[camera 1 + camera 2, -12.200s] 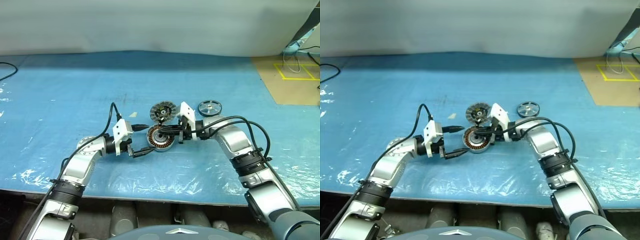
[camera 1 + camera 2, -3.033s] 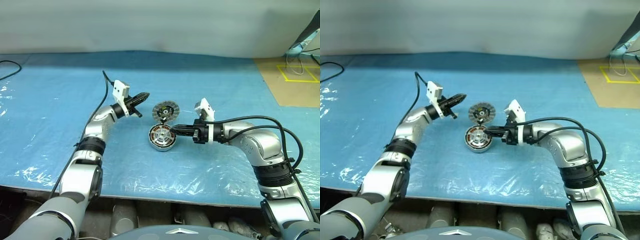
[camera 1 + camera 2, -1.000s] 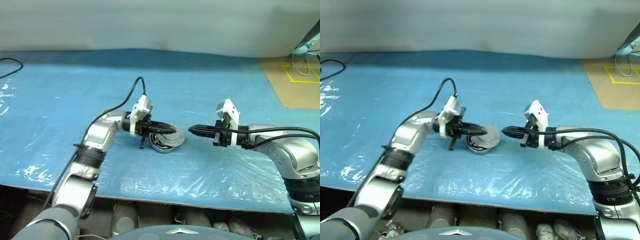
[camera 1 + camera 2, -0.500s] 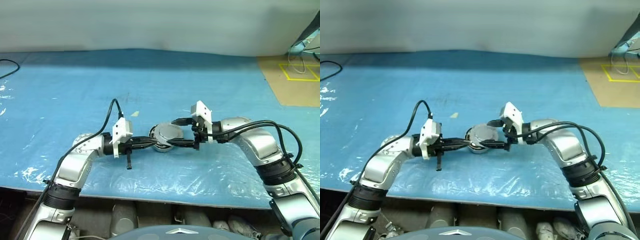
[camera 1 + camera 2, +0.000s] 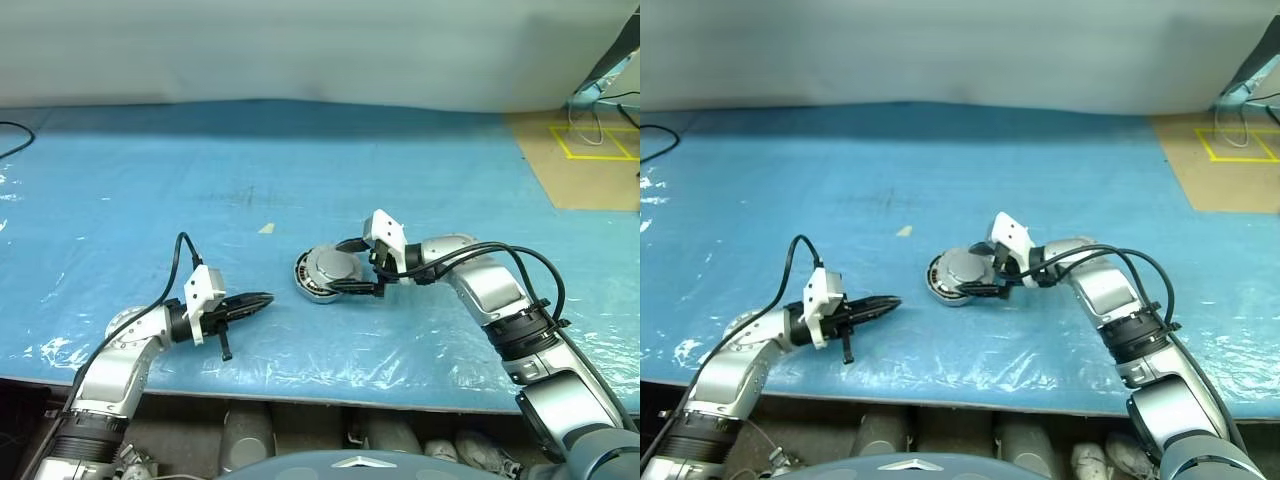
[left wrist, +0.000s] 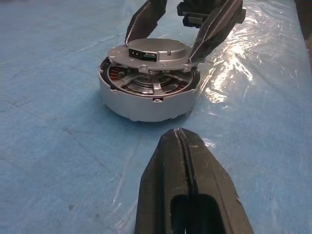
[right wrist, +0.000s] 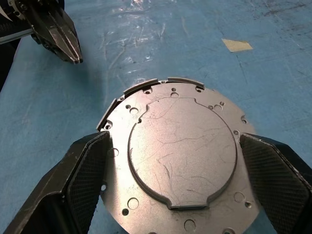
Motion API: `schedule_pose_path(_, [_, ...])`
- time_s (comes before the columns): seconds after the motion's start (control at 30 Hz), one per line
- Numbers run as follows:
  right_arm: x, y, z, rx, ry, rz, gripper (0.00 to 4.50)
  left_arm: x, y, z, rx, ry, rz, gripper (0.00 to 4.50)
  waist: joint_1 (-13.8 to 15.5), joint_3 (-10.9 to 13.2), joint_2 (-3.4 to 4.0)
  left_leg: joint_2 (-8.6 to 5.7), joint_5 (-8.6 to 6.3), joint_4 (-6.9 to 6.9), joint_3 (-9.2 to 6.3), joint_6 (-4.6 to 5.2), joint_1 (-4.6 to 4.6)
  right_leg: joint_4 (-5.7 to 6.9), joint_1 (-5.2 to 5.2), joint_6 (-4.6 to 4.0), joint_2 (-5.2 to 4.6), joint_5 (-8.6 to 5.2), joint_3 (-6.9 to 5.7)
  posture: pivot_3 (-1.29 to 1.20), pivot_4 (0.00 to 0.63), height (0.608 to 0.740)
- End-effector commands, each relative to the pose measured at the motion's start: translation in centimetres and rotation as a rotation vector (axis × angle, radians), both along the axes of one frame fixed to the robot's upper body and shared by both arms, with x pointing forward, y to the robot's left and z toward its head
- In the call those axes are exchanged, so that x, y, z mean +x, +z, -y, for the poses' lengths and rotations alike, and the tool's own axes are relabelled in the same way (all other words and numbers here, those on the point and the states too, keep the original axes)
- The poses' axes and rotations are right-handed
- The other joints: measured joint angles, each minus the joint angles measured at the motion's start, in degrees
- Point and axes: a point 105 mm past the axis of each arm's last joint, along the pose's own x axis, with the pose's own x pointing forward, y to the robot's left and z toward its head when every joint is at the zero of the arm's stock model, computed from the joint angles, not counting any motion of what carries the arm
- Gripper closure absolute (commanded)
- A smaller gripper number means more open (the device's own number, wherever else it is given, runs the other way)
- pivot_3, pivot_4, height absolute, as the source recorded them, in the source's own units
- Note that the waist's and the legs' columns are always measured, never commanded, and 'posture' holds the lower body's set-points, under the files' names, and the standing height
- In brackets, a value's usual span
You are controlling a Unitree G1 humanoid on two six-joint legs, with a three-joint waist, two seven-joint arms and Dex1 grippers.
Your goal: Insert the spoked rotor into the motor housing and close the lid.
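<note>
Although the round silver-grey metal lid [image 7: 183, 156] now lies face-up over the round shallow silver motor housing [image 6: 146, 97], the left wrist view shows it perched slightly proud of the casing, with a gap through which silver spokes and a glimpse of copper-coloured windings can be seen. Those spokes suggest that the spoked rotor [image 6: 151, 84] is already seated inside, so the insertion step looks done; how squarely it sits cannot be told through so narrow a slit. The housing rests on the blue plastic-covered table [image 5: 130, 180], roughly midway across it and a little toward the robot's right. Around the lid stands the right gripper [image 7: 180, 170], its two black fingers spread wide, one on either side of the disc's edge, straddling it rather than visibly pinching it; whether the pads touch the rim cannot be made out. Well apart to the robot's left, the left gripper [image 5: 250, 300] hovers low over the table with its fingers pressed together on nothing, pointing toward the housing. Farther out, a small pale scrap of tape [image 5: 266, 228] lies on the blue sheet beyond the housing. What remains, by the look of it, is pressing the lid fully down until it sits flush on the casing.
</note>
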Motion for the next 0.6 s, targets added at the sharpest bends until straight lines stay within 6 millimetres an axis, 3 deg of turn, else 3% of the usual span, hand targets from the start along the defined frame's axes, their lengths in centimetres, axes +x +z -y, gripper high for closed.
schedule_pose_path(0.03, [-0.2, 0.5, -0.4, 0.013, 0.03, 0.01, 0.61, 0.0, 0.5, 0.1, -0.001, -0.005, 0.037, 4.5, -0.06, 0.0, 0.0, 0.0, -0.03, 0.0, 0.0, 0.05, 0.02, 0.0, 0.01, 0.0, 0.0, 0.0, 0.0, 0.0, 0.15, 0.74])
schedule_pose_path(0.23, [0.4, 0.6, -0.4, 0.006, -0.005, 0.02, 2.66, 0.2, 0.2, 0.2, -0.005, -0.013, 0.028, 4.5, -0.3, 0.0, 0.0, 0.0, 0.02, -0.02, 0.0, -0.04, 0.02, -0.02, 0.02, -0.01, 0.01, 0.0, 0.01, 0.0, 0.15, 0.74])
schedule_pose_path(0.4, [0.9, 2.7, -0.6, 0.123, -0.041, -0.058, 2.66, 0.3, -0.8, 0.0, -0.005, -0.016, 0.014, 4.5, -0.39, 0.0, 0.0, 0.0, 0.02, 0.0, 0.0, -0.03, 0.03, 0.0, 0.03, -0.01, 0.01, 0.0, 0.01, 0.0, 0.15, 0.74])
schedule_pose_path(0.6, [0.6, 2.6, -0.7, 0.103, -0.026, -0.06, 2.66, 0.1, -2.0, 0.0, 0.0, -0.028, 0.009, 4.5, -0.34, 0.0, 0.0, 0.01, 0.03, -0.01, 0.0, -0.04, 0.01, -0.01, 0.02, -0.02, 0.01, 0.0, 0.0, 0.0, 0.15, 0.74])
